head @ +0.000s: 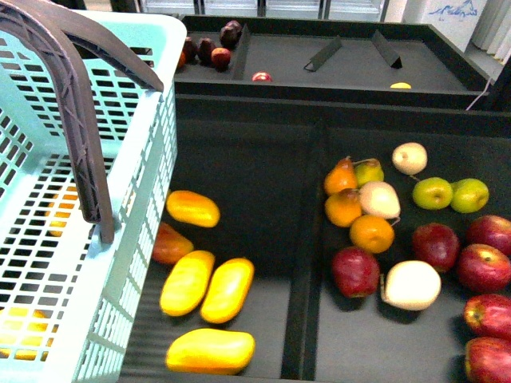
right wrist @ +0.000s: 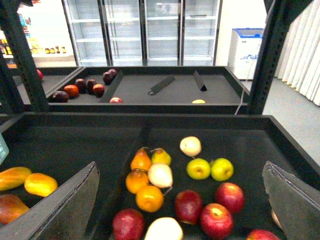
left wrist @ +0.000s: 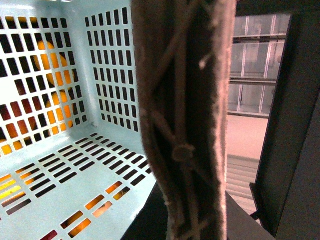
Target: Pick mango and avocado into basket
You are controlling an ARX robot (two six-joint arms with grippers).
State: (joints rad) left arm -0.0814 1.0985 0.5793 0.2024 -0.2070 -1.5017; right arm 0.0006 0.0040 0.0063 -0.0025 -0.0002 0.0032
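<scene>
Since the mangoes (head: pixel 188 282) lie bunched beside the basket (head: pixel 152 159), the released right gripper (right wrist: pixel 180 167) could knock neighbours; left gripper (left wrist: pixel 195 215), can't tell.

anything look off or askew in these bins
Only in the far bin: its two dark dividers lie askew, one slanting one way and the other the opposite way, neither lined up with the walls. No spilled or damaged fruit shows.
</scene>
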